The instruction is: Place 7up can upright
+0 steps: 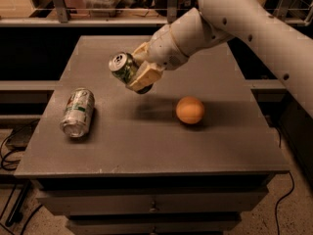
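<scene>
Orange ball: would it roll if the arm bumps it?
Probably rolls readily: the orange ball is round and rests on the flat table, nothing touching it. A bump seems unlikely: the gripper, shut on the tilted 7up can, hangs above the table, left of the ball.

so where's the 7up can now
The 7up can hangs tilted in the gripper above the table, between the silver can and the orange ball.

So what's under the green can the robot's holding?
Only bare table and shadow. The gripper holds the can in the air; its fingers grip the can's middle.
</scene>
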Controlling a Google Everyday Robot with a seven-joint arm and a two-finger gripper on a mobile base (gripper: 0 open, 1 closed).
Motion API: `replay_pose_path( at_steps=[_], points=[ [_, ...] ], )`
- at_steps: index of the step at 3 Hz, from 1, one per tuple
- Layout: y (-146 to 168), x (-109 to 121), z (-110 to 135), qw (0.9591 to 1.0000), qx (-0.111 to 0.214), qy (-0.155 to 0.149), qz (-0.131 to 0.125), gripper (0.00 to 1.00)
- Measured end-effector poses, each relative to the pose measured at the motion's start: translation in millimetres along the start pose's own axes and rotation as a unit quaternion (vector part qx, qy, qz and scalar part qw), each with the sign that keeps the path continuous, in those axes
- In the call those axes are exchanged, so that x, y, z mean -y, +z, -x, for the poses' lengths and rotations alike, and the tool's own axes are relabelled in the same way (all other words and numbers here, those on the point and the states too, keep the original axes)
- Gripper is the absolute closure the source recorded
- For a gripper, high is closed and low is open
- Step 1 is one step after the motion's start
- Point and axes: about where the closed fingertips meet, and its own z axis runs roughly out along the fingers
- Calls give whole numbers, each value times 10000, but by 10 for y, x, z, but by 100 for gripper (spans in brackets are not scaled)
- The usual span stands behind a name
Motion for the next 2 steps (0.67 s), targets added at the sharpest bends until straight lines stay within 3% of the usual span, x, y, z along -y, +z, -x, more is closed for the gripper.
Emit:
replay_pose_path(
  at_steps=[1, 2],
  points=[
    [-38, 91, -134, 9970, 562, 501, -193, 100],
    [-77, 192, -282, 9879, 1068, 1026, -459, 100]
  ],
)
